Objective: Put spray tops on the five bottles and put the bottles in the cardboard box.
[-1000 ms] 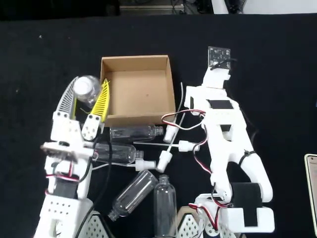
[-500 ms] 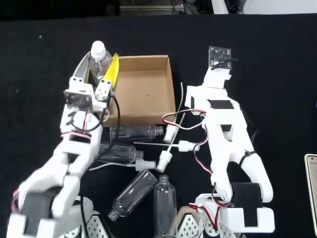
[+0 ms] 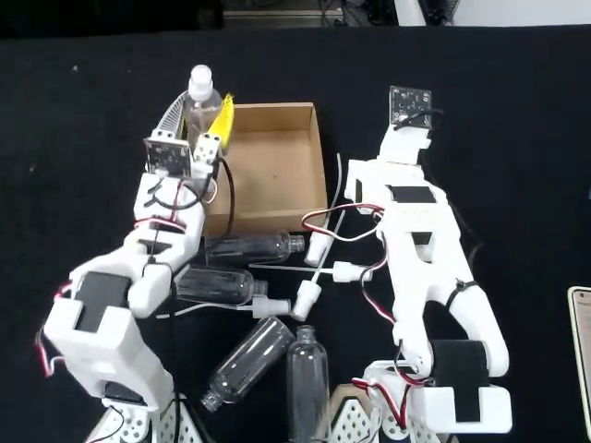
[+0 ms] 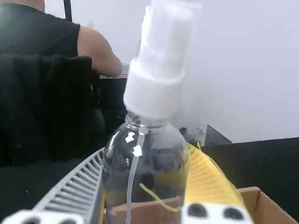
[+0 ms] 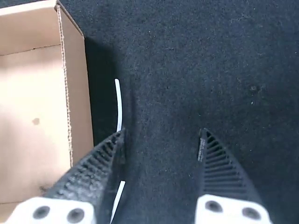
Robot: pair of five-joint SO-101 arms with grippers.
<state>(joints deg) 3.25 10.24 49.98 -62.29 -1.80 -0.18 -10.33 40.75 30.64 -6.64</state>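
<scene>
Bottle with spray top on: clamped between the left gripper's grey and yellow fingers, at the box's far left corner. The left wrist view shows the top seated on the neck, dip tube running down inside the clear body. The base is cut off by the frame edge and a strip of cardboard crosses behind. Cannot tell whether the base touches the box or hangs above it.

Right gripper: jaws spread, holding nothing, low over the black table just beside the box's right wall. A thin white tube lies on the table by that wall; its near end is hidden behind one finger.

High view: four loose bottles lie on the table in front of the box, one partly under the left arm. Loose tops and tubes are tangled between them and the right arm; count unclear.
</scene>
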